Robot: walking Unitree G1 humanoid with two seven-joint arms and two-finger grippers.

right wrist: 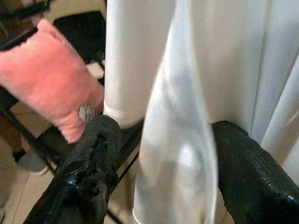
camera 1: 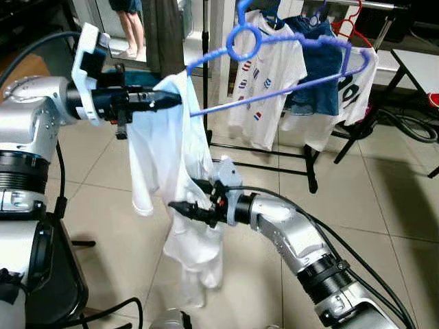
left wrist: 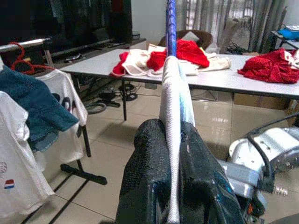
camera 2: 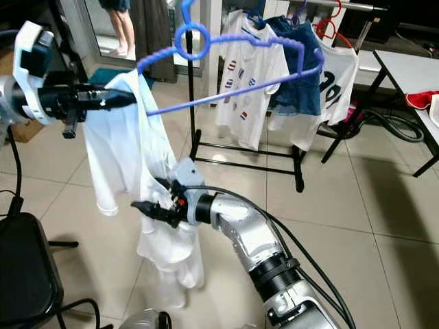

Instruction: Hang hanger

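- Up high on the robot's left, the left claw (camera 1: 171, 100) is pinched shut on the shoulder of a white shirt (camera 1: 168, 178) together with one end of a blue hanger (camera 1: 288, 65).
- From the left wrist camera, the white cloth and the blue hanger rod (left wrist: 171, 28) run straight out between the two black fingers (left wrist: 149, 163), which press on the cloth from both sides.
- The hanger tilts, its far end raised toward the clothes rack (camera 1: 274, 147); its round hook (camera 1: 245, 41) sits near the top of the head views, in front of the rack and not on the rail.
- The shirt hangs from only one end of the hanger, drooping down in long folds toward the tiled floor (camera 1: 384, 205).
- Lower down, the right claw (camera 1: 180, 208) reaches into the hanging shirt at mid-height; its fingers (right wrist: 93, 154) stand wide apart with a fold of white cloth between them, not squeezed.
- Behind the hanger, the rack carries a white printed T-shirt (camera 1: 267, 82), a dark blue garment (camera 1: 321, 68) and another white shirt, with a red hanger (camera 1: 350, 27) at the top.
- A table (left wrist: 233, 79) with red and white clothes heaped on it shows in the left wrist view.
- A person's bare legs (camera 1: 130, 31) stand at the back near a doorway.
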